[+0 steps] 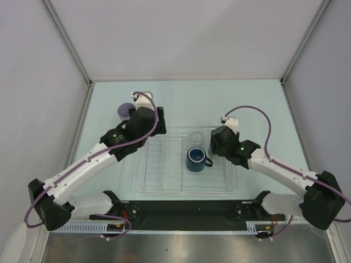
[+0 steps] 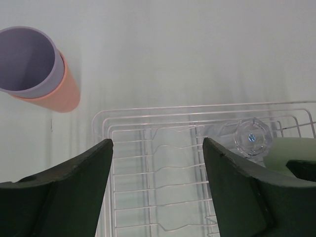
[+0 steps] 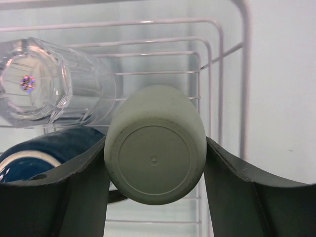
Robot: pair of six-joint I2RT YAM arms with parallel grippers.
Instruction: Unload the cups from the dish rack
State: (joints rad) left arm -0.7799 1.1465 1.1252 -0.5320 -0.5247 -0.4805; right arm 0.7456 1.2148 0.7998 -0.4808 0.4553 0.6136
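**Two cups out, three left in the rack**

At far left, the lavender cup (image 2: 24,59) sits nested in the salmon-pink cup (image 2: 61,94) on the tabletop (image 1: 258,104), outside the dish rack (image 1: 159,190). My left fingers (image 2: 74,187) hang apart and empty over its far-left corner. Inside the rack are the dark blue mug (image 1: 195,159), the clear cup (image 3: 49,84) and the pale green cup (image 3: 154,143) (base toward me), which my right fingers (image 3: 74,197) are clamped on. The tabletop is pale mint, enclosed by plain grey-white walls (image 1: 181,33).
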